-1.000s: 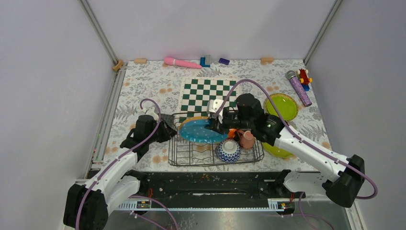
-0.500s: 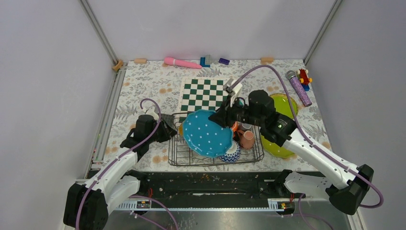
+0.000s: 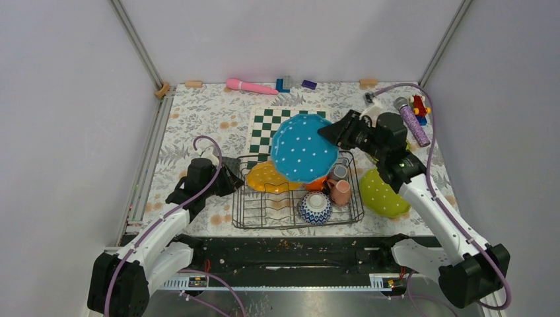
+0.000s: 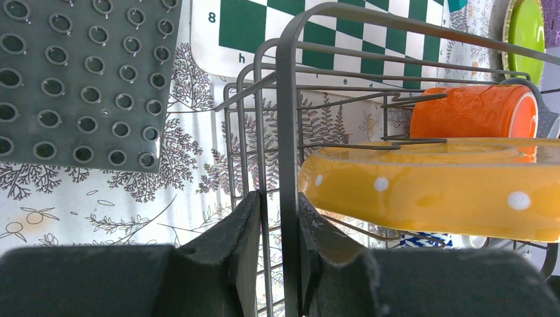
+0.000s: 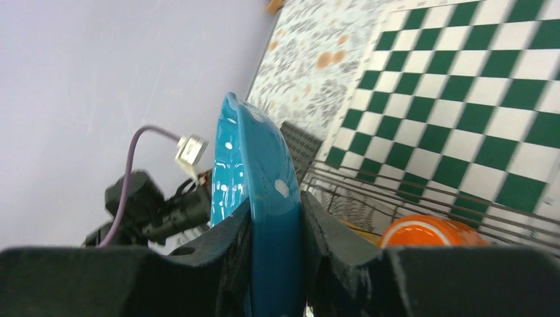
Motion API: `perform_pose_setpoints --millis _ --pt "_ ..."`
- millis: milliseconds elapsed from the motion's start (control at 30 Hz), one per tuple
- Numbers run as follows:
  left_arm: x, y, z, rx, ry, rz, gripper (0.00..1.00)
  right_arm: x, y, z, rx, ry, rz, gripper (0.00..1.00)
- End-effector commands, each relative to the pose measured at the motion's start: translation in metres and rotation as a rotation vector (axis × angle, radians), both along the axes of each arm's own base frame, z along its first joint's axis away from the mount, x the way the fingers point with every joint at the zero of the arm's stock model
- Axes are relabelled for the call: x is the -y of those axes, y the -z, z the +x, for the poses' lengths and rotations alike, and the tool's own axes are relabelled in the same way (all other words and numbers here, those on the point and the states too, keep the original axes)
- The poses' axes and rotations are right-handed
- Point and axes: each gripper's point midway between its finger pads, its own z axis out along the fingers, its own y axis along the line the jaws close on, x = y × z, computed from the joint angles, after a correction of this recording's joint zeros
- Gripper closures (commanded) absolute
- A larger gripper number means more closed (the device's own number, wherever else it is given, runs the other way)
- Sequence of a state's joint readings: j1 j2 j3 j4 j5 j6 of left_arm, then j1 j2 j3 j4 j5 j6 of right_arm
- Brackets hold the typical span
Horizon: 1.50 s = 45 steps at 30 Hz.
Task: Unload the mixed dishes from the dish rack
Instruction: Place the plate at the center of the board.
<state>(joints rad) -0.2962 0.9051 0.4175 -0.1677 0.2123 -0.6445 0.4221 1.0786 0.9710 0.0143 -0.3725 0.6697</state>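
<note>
- In the top external view, the right gripper [image 3: 338, 132] is seen closed narrowly on the right rim of the round teal plate with white dots [image 3: 304, 146]. The plate is held up with its dotted side showing, to that gripper's left, over the far side of the rectangular dark metal wire dish rack [image 3: 264, 214].
- Nearer than that gripper, the round yellow-orange plate [image 3: 267, 178], orange cup [image 3: 319, 183], small grey cup [image 3: 338, 173], pink mug [image 3: 341, 192] and blue-and-white patterned bowl [image 3: 315, 207] are seen inside the rack. A lime green dotted plate [image 3: 383, 193] is seen outside the rack, on the near side of the gripper.
- The left gripper [image 3: 231, 179] is set at the rack's left end wall, with the yellow-orange plate just to its right.
- In the left wrist view, the left gripper [image 4: 277, 205] is shown nearly shut, pinched on an upright wire of the dish rack [image 4: 285, 99]. The yellow-orange plate [image 4: 449, 191] is seen just ahead and right of the fingers, and the orange cup [image 4: 472, 111] lies on its side beyond it. A dark grey studded square mat [image 4: 79, 79] is seen ahead to the left, and the green-and-white chessboard [image 4: 343, 26] farther ahead.
- In the right wrist view, the teal plate [image 5: 254, 165] is clamped by its rim in the right gripper [image 5: 274, 218], both fingers touching it. The orange cup [image 5: 422, 234] and the chessboard [image 5: 475, 99] are seen ahead to the right.
</note>
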Motion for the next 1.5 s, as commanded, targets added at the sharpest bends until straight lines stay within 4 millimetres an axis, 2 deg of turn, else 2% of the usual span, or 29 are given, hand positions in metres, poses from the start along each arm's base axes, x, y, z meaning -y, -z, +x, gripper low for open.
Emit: perform_pose_setpoints --millis 0,100,200,433,600,833,1000,1200,1467 --pt "-0.008 0.004 -0.002 -0.021 -0.018 0.045 0.78 0.046 -0.072 0.01 0.125 0.206 0.226 1.0" --pt "-0.008 0.004 -0.002 -0.02 -0.018 0.047 0.78 0.089 -0.07 0.014 0.149 0.389 0.205 1.0" --pt "-0.008 0.004 -0.001 -0.018 -0.019 0.048 0.78 0.129 -0.069 0.01 0.179 0.562 0.142 1.0" --pt "-0.008 0.006 -0.001 -0.028 -0.018 0.053 0.78 0.222 -0.065 -0.021 0.216 0.977 -0.111 1.0" --pt "-0.008 0.006 -0.001 -0.027 -0.017 0.053 0.78 0.27 -0.054 -0.039 0.199 1.205 -0.269 1.0" --pt "-0.008 0.006 0.0 -0.03 -0.014 0.054 0.78 0.301 -0.029 -0.05 0.145 1.362 -0.392 1.0" --pt "-0.008 0.007 0.0 -0.032 -0.015 0.055 0.78 0.308 -0.003 -0.055 0.102 1.389 -0.451 1.0" --pt "-0.007 0.007 0.0 -0.035 -0.009 0.051 0.78 0.31 0.034 -0.055 0.009 1.354 -0.545 1.0" --pt "-0.004 0.006 -0.001 -0.038 0.005 0.04 0.78 0.307 0.086 -0.049 -0.107 1.308 -0.513 1.0"
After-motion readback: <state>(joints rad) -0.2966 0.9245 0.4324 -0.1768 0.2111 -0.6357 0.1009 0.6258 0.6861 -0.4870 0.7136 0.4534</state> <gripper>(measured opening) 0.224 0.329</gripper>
